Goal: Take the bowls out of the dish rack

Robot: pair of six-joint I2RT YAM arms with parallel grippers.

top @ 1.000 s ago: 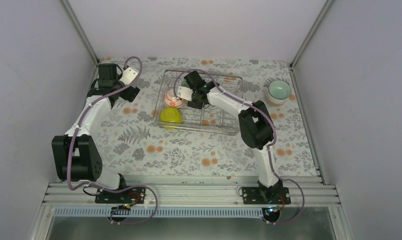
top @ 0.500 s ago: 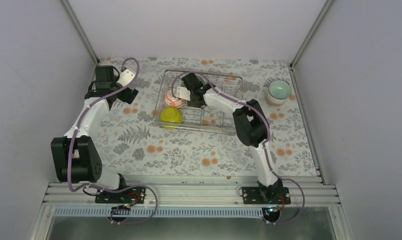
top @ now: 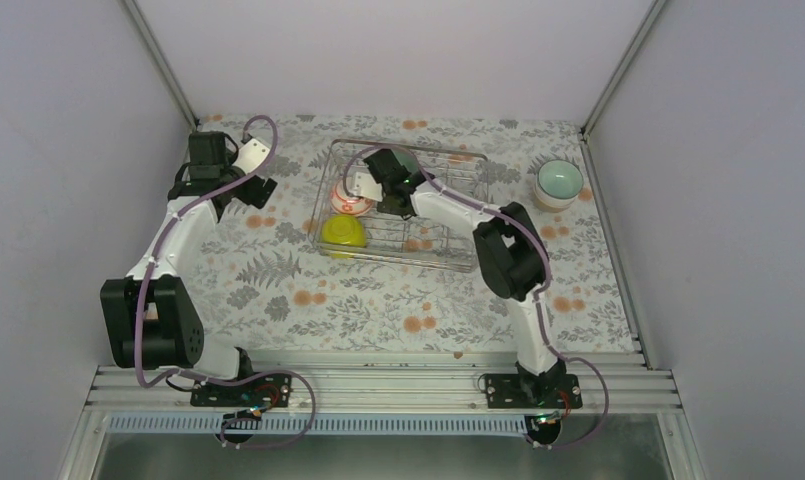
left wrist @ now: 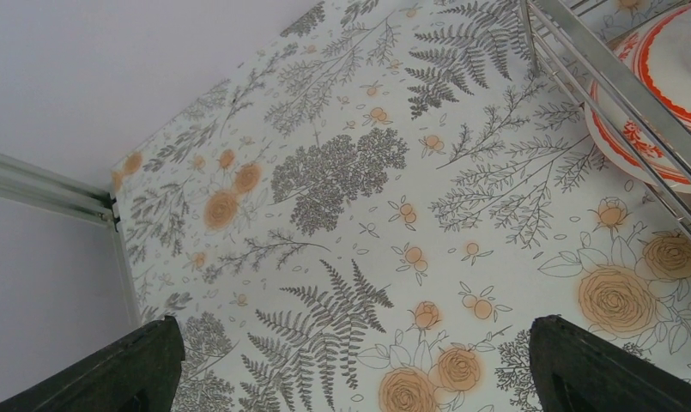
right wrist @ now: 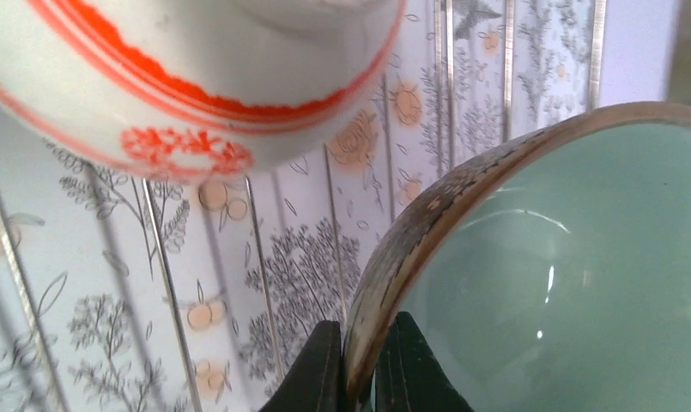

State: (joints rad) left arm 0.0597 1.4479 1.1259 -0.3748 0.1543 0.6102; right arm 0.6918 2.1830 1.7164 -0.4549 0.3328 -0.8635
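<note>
Your right gripper (right wrist: 365,333) is clamping the rim of the celadon bowl (right wrist: 565,283). One finger (right wrist: 318,369) is pressing on the brown speckled outer wall and the other is sitting inside the glazed green hollow, with the rim running up between them. The bowl is filling the right side of the wrist view with its hollow facing the camera, so it appears to be tilted up on edge rather than lying flat. From above, you are seeing the right arm reaching into the back left part of the dish rack (top: 448,245), with the held bowl showing as a green patch just behind the gripper, close to the rack's back rail. You cannot tell whether the bowl is resting on the wires or hanging clear of them.

The white bowl with red bands (right wrist: 196,77) is showing above and to the left of the fingers in the wrist view, near the celadon rim but apart from it. From above, it is sitting at the rack's left side, just beside the gripper. The yellow bowl (top: 342,232) is lying in the rack's near left corner, just in front of the white one. A pale green bowl (top: 559,180) is sitting on the floral tablecloth (top: 378,300), well to the right of the rack.

Your left gripper (left wrist: 354,343) is gripping nothing. Its fingers (left wrist: 136,369) are spread wide over bare tablecloth to the left of the rack.
</note>
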